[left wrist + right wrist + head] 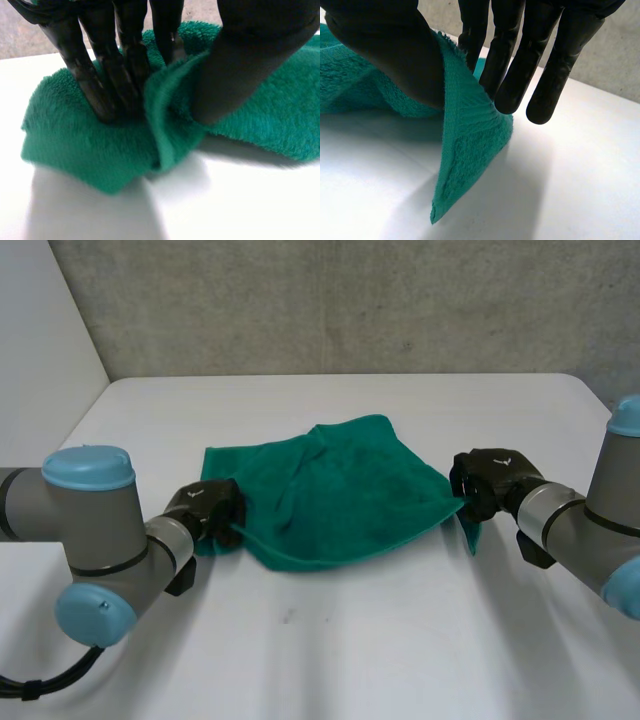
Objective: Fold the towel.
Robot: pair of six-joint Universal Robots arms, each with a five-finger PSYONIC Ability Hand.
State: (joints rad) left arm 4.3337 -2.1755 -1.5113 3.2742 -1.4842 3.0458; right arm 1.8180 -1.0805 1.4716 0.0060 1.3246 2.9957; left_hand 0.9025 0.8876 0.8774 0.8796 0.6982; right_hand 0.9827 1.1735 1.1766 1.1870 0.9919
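While the towel (340, 490) is lying rumpled on the desk (330, 650), the left hand (205, 508) and right hand (490, 480) are each pinching an end. Being soft and limp, it is likely needing corner grips.

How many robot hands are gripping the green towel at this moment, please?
2. The black left hand pinches the green terry towel at its left edge; the black right hand pinches its right corner, raised above the white table.
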